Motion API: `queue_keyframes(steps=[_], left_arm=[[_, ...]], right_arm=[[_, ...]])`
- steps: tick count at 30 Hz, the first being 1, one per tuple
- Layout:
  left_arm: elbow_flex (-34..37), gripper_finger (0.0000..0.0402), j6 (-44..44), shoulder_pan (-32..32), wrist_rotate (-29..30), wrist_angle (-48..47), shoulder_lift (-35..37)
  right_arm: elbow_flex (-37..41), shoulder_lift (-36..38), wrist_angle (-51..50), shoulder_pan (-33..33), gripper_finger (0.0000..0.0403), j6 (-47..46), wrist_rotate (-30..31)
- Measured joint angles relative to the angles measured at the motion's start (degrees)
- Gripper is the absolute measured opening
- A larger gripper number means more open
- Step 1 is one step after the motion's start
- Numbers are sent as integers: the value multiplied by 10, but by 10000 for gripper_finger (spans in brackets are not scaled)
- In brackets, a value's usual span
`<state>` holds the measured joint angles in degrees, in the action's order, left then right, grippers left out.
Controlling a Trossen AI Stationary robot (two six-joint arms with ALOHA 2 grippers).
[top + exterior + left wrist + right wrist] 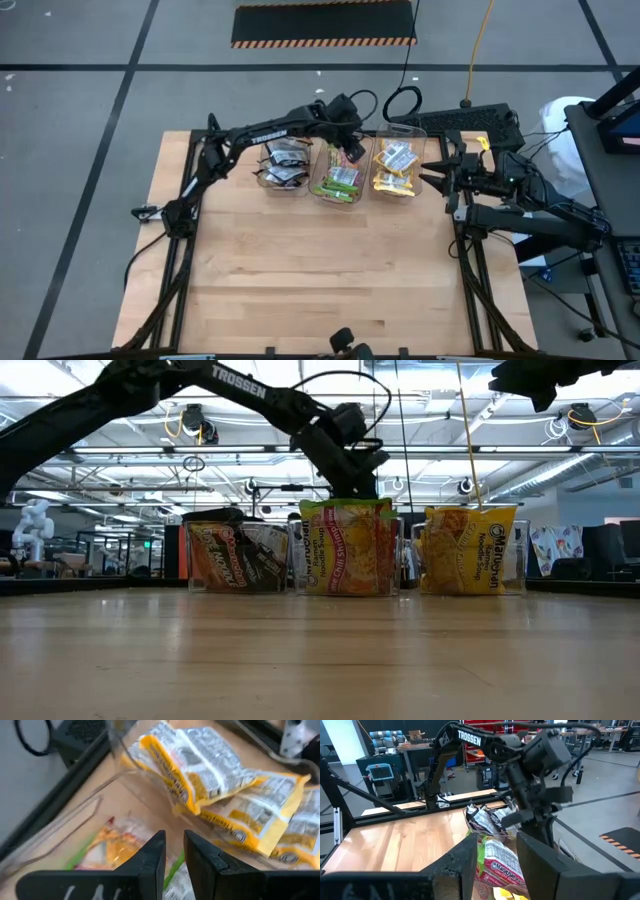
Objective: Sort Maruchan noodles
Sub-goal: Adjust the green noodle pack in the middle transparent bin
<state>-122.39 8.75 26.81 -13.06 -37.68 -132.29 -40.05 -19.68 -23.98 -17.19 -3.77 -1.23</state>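
Three clear bins stand in a row at the table's far side. The left bin (283, 166) holds black Maruchan noodles packets (238, 557). The middle one (337, 182) holds lime-green and pink packets (348, 548), and the right one (397, 168) holds yellow packets (470, 550). My left gripper (354, 152) hangs slanting down over the middle bin's far right corner. It is open by a narrow gap with nothing between its fingers (174, 857). My right gripper (432, 172) waits open at the table's right edge, pointing level toward the bins (495, 855).
A black keyboard-like unit (470, 122) and a cable loop (403, 100) lie just behind the bins. The bare wooden tabletop (320, 270) stretches from the bins to the near edge. The right arm's base and cables (530, 205) stand at the right edge.
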Motion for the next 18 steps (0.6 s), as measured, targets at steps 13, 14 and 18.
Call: queue_keyframes(steps=[13, 14, 18], left_arm=[[0, 74, 66, 2, -3, 49, -58], [0, 74, 66, 2, 11, 49, -61], [0, 74, 71, 3, 43, 70, -65]], right_arm=[[0, 0, 1, 0, 132, 3, 12], [0, 0, 2, 0, 132, 3, 12], [0, 0, 2, 0, 132, 0, 14]])
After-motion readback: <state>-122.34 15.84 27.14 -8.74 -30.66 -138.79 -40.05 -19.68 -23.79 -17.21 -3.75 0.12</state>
